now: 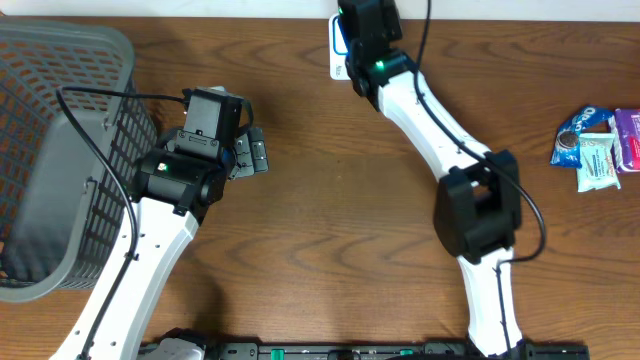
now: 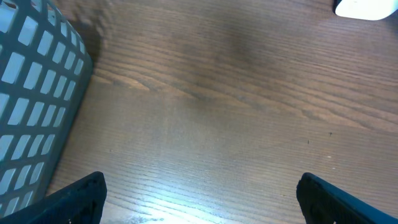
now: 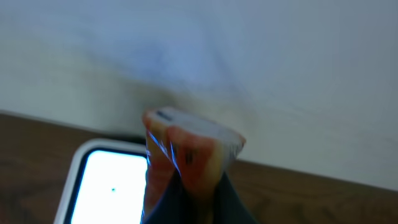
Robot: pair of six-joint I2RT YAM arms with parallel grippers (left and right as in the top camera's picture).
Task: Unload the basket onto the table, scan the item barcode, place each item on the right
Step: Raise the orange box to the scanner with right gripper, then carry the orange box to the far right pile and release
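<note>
The right fingers [image 3: 230, 208] are pinched shut on a small orange-and-white packet [image 3: 189, 146], holding it at the far edge of the surface [image 1: 330, 220], close by the white scanner [image 3: 102, 186], whose bright panel shows just to one side of it. The left fingers [image 2: 78, 199] stand wide apart and empty over bare wood, near the grey basket [image 1: 60, 150] at the left edge. The scan itself appears to be the step in hand: the item is at the reader, and the next move likely carries the packet away from the scanner, to the right. No barcode can be made out. The packet is blurred in the wrist view, and the arm hides it from overhead. More wrapped items [image 1: 600, 145] lie at the right edge, partly cut off.
</note>
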